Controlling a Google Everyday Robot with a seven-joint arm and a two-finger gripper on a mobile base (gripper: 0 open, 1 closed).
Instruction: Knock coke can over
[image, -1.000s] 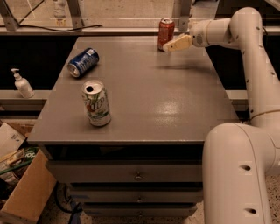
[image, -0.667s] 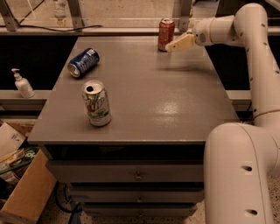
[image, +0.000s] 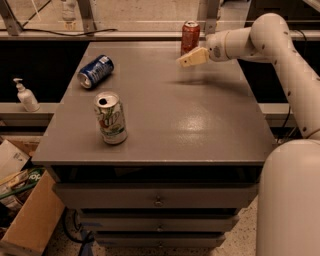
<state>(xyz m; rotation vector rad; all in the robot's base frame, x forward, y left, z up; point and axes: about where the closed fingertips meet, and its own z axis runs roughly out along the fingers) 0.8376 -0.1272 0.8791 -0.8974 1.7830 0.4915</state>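
**Gripper Slides Left, Coke Can Unmoved**

Against a second ago: finds the dark blue can (image: 95, 71) lying on its side at the far left and the 7UP can (image: 111, 118) upright near the front left, neither one shifted. Keeps the coke can (image: 190, 35) standing on the same spot at the far edge. Brings the gripper (image: 186, 61) left and lower. Earlier sat level with the can's lower right side, now hangs just in front of its base. Shows the open fingers overlapping into one pale wedge, gripping nothing, tip pointing left.

On to edges and room. Puts a soap bottle (image: 25, 95) off the table on the low ledge at far left, with a cardboard box (image: 27, 220) on the floor below. Leaves the grey table (image: 200, 125) open across the middle and the whole right half, with plenty of free top between the 7UP can and the gripper. Sets the coke can right by the back rim, a metal post (image: 209, 15) just behind and to its right. Carries the white arm (image: 270, 30) in from the right, over the table's far right corner.

Now the can itself: red-orange wall, pale markings down the front, silver top, upright. Cannot tell whether the gripper touches it — looks just apart.
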